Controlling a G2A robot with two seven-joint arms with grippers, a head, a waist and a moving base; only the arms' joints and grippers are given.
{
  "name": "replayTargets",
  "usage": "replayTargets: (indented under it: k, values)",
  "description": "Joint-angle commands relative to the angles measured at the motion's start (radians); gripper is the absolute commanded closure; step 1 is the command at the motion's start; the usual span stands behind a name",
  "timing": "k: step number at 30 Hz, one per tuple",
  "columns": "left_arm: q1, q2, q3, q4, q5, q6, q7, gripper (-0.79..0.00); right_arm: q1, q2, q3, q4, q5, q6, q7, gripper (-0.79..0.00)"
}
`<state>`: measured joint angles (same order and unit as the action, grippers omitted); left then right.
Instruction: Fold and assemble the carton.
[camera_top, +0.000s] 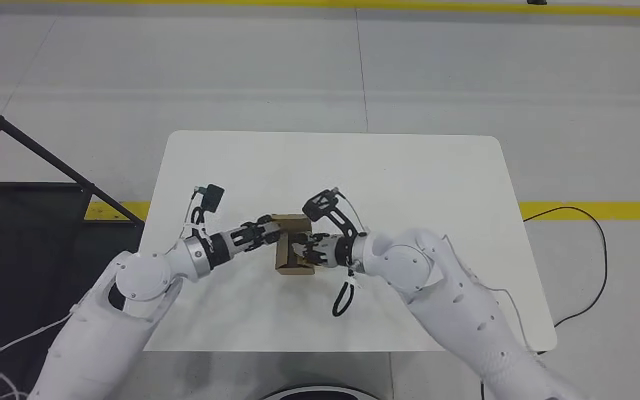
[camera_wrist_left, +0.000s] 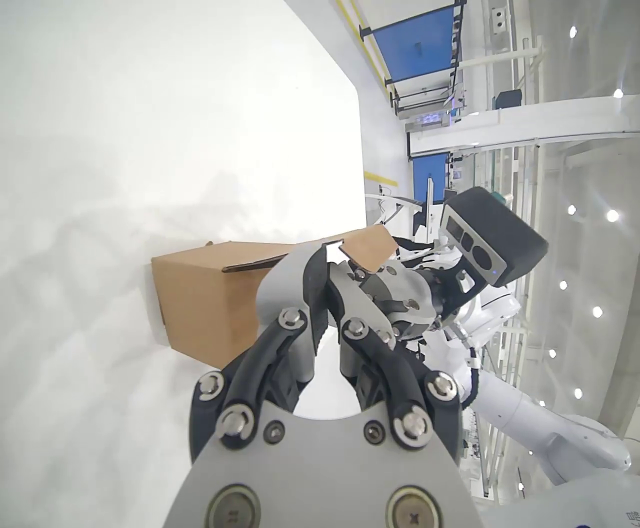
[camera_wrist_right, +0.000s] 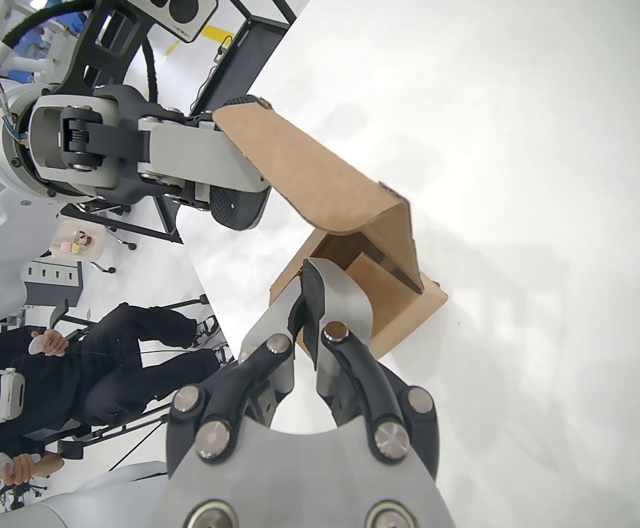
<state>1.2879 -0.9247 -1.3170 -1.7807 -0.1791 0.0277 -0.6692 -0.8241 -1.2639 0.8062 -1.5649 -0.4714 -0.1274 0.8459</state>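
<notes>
A small brown carton (camera_top: 291, 256) lies near the middle of the white table (camera_top: 420, 180), its open end toward the right arm. One long flap (camera_wrist_right: 305, 170) stands up and folds over the opening. My left gripper (camera_top: 271, 233) sits at the carton's far left corner, its tips (camera_wrist_left: 332, 260) shut on the flap's edge (camera_wrist_left: 370, 247). My right gripper (camera_top: 313, 250) is at the open end, shut on the carton's side wall (camera_wrist_right: 287, 280); one finger (camera_wrist_right: 345, 295) reaches inside. The left gripper (camera_wrist_right: 240, 150) also appears beyond the flap in the right wrist view.
A black frame and a dark mat (camera_top: 40, 210) stand off the table's left edge. Bare tabletop lies behind and to the right of the carton. The table's front edge (camera_top: 300, 350) runs close under both forearms.
</notes>
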Motion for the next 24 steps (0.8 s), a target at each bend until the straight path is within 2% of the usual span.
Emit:
replayTargets:
  k: [1, 7, 12, 19, 24]
  values:
    - [0.006, 0.0, -0.009, 0.002, -0.004, -0.005, 0.0, 0.0, 0.01, -0.006, -0.009, 0.006, 0.005, 0.001, -0.019, 0.0]
    - [0.019, -0.001, -0.026, -0.002, -0.008, -0.01, 0.006, 0.0, 0.051, -0.029, -0.036, 0.057, 0.07, 0.042, -0.012, 0.0]
    - [0.021, -0.004, -0.025, -0.002, -0.007, -0.014, 0.002, 0.0, 0.077, -0.044, -0.05, 0.111, 0.12, 0.036, 0.005, 0.0]
    - [0.02, -0.007, -0.026, 0.001, -0.005, -0.018, 0.0, 0.0, 0.093, -0.054, -0.059, 0.144, 0.121, 0.044, 0.018, 0.0]
    - [0.023, -0.009, -0.029, 0.001, -0.006, -0.02, -0.001, 0.0, 0.098, -0.058, -0.077, 0.138, 0.054, 0.06, 0.01, 0.0]
